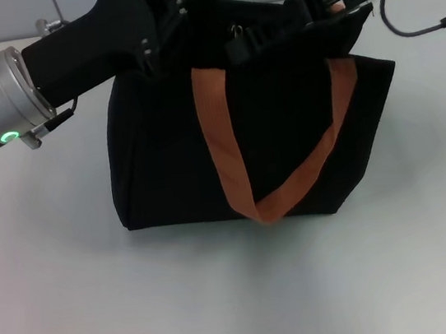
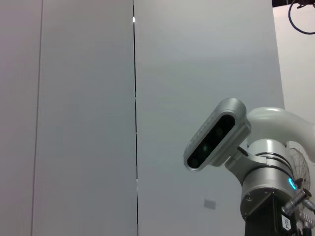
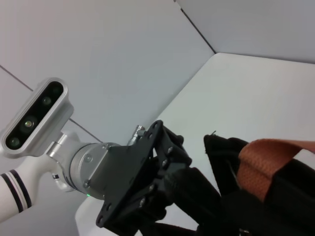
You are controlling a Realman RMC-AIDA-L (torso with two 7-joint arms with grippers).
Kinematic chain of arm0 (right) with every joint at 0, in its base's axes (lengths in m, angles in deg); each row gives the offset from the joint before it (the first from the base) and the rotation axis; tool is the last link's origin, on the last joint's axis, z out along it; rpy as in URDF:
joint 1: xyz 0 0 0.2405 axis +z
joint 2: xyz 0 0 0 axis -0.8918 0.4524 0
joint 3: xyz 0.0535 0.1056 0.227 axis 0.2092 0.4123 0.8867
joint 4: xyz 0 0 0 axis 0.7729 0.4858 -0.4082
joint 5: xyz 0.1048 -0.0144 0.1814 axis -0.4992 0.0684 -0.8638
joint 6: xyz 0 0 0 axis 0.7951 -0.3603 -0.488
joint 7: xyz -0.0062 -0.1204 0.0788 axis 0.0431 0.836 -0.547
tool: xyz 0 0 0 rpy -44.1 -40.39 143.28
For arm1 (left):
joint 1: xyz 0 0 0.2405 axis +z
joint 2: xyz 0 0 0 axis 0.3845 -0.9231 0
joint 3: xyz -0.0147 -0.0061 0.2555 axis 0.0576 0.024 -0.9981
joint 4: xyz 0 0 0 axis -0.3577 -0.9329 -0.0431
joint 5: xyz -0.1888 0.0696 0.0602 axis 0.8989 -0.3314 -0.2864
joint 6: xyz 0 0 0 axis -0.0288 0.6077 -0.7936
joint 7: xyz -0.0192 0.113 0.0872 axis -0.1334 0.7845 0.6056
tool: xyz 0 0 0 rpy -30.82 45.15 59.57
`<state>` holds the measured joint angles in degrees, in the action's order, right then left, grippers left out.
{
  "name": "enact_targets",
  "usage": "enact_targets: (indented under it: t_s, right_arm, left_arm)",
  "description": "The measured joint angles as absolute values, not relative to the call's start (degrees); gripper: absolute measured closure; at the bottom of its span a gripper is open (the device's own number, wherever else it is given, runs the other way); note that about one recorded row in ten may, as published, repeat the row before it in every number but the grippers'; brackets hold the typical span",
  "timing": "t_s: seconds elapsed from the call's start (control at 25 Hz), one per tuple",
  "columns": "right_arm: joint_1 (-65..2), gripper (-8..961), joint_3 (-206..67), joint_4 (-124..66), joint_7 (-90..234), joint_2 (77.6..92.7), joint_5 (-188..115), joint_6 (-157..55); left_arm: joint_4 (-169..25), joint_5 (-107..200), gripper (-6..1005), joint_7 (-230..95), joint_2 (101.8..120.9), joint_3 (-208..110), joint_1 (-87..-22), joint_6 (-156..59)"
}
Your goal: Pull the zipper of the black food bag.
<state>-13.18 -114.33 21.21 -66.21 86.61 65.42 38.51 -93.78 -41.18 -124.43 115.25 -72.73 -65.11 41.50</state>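
Standing upright, black food bag [image 1: 172, 157] lying crosswise, left claw [image 1: 184, 6] and right claw [image 1: 325, 7] atop, grip unclear.

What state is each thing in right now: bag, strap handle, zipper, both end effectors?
black food bag: upright on the table, top edge under both arms.
near strap handle: hanging loose down the front.
zipper: slider not clearly visible, position cannot be told.
left end effector: at the bag's top, left side; grip unclear.
right end effector: at the middle of the bag's top, by the far strap; grip unclear.
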Motion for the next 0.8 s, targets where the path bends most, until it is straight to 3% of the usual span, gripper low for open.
enact_targets:
  t_s: [0.32,0.8]
  right_arm:
    - [-13.3,592,-114.8,24.2,-68.9,86.68,66.6,38.6]
    - [-13.1,593,-116.4,22.5,-67.7,88.1,67.4,35.2]
  left_arm:
    - [-93.3,-40.8,965,-124.4,115.25,-72.9,-64.9,41.5]
    - [-93.1,-40.8,965,-124.4,115.24,-72.9,-65.0,41.6]
